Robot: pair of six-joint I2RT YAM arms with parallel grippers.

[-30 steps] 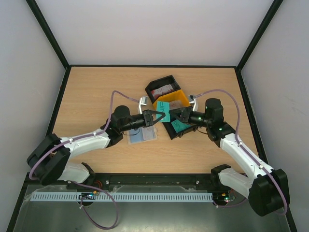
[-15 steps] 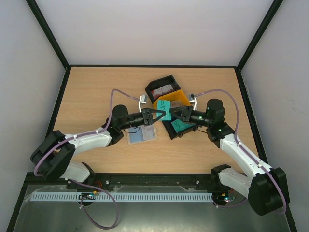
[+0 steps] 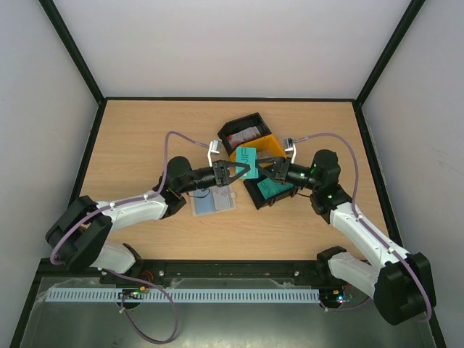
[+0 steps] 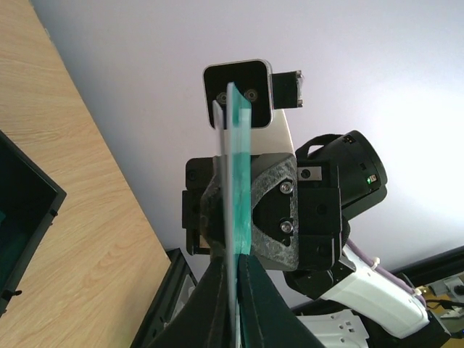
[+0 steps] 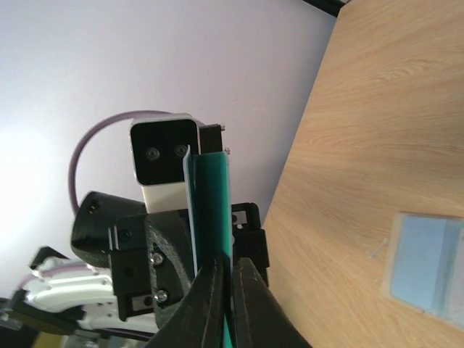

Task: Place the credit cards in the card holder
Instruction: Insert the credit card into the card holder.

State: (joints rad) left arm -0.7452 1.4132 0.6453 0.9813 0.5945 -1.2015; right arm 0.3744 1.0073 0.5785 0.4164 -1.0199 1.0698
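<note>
Two teal credit cards, face to face, hang in the air above the tray, gripped from both sides. My left gripper is shut on their left edge and my right gripper is shut on their right edge. The left wrist view shows the cards edge-on between my left gripper's fingers. Seen from the right wrist, the same cards run up from my right gripper. The card holder lies open on the table under the left arm, greyish-blue face up, also in the right wrist view.
A black-and-yellow three-compartment tray stands behind and under the grippers. Its back compartment holds a red-and-white card. Its front compartment holds another teal card. Black frame rails border the table on all sides.
My right gripper has closed further on the teal cards. The cards and my left gripper have shifted slightly up and to the right.
</note>
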